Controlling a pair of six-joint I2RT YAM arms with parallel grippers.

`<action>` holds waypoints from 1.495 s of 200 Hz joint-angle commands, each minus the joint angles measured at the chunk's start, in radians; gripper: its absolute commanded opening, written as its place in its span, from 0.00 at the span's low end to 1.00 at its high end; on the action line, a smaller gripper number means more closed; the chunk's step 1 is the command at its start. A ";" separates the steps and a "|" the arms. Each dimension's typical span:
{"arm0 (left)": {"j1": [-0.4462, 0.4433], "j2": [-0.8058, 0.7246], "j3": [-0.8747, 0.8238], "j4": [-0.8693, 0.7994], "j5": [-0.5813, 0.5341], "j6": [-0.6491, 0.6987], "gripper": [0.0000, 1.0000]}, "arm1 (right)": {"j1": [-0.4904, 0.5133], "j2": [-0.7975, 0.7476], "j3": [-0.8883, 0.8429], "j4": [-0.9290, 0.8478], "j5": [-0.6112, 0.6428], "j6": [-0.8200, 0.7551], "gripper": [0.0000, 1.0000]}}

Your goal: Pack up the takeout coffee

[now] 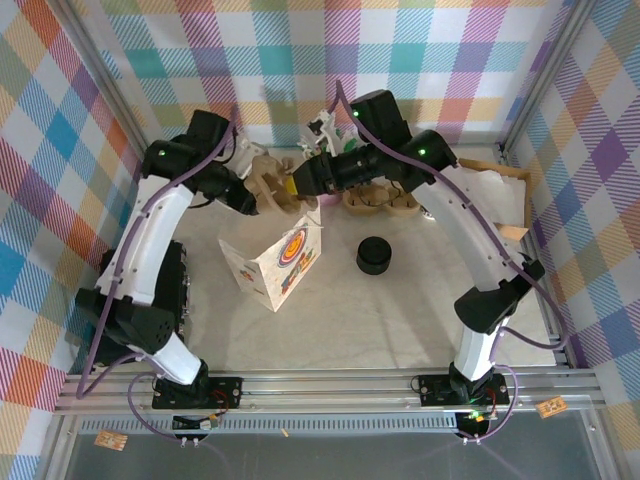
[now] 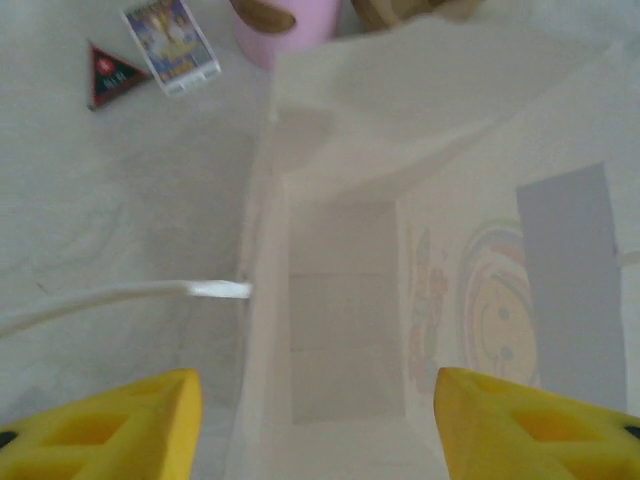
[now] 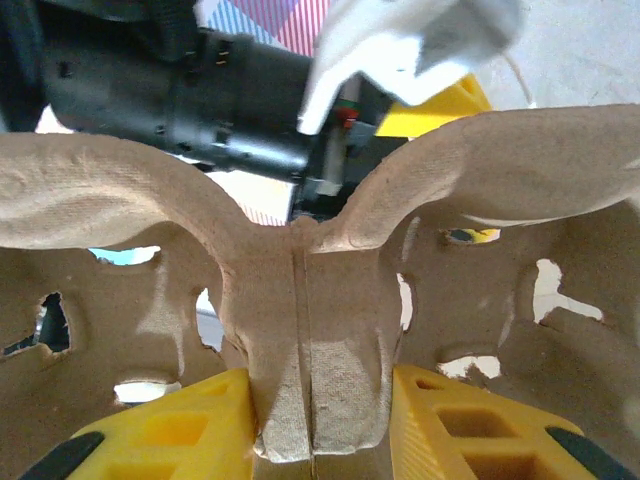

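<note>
Right hand (image 3: 318, 400): yellow fingers (image 3: 170, 435) are closed on the centre rib of a brown moulded-pulp cup carrier (image 3: 310, 290). One finger sits on each side and both press against it. The carrier's pockets spread away to either side of the rib. Just past the carrier is the black body of the left arm (image 3: 170, 90), close by.

Left hand (image 2: 315, 400): the fingers are spread wide and grip nothing. It hangs over the open mouth of a white paper bag (image 2: 345, 300), looking straight down to the bag's flat bottom. One finger is over the bare tabletop (image 2: 120, 200) beside the bag, the other over the bag's printed side, where a faint rainbow face shows through. A white strip handle (image 2: 130, 293) runs out from the bag's rim across the tabletop. Beyond the bag's far edge stands a pink cup (image 2: 290, 25), and to its side lie a small printed card (image 2: 170, 40) and a dark triangular packet (image 2: 113, 75), both flat and apart from the bag.

From above, the two hands meet at the far middle of the tabletop, just behind the bag, which stands upright. A squat black lid stack (image 1: 374, 255) sits to the bag's right, well apart from it. More pulp carriers (image 1: 385, 203) lie beyond the lids, under the right arm. I cannot tell where the takeout coffee stands.
</note>
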State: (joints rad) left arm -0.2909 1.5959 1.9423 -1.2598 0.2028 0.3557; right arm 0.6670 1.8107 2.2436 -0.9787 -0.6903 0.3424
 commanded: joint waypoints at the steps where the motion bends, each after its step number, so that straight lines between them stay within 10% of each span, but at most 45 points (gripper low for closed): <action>1: 0.020 -0.100 -0.028 0.101 0.048 -0.046 0.66 | 0.002 0.003 -0.002 0.063 -0.048 0.012 0.36; 138: 0.148 -0.483 -0.434 0.239 -0.018 -0.393 0.62 | 0.003 0.194 0.175 -0.082 -0.070 -0.096 0.36; 299: 0.150 -0.444 -0.542 0.197 0.087 -0.310 0.49 | 0.098 0.315 0.298 -0.306 0.255 -0.301 0.36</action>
State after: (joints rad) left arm -0.1532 1.1458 1.4166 -1.0706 0.2565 0.0246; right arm 0.7509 2.1193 2.5156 -1.2366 -0.4953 0.0875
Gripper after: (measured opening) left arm 0.505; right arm 0.363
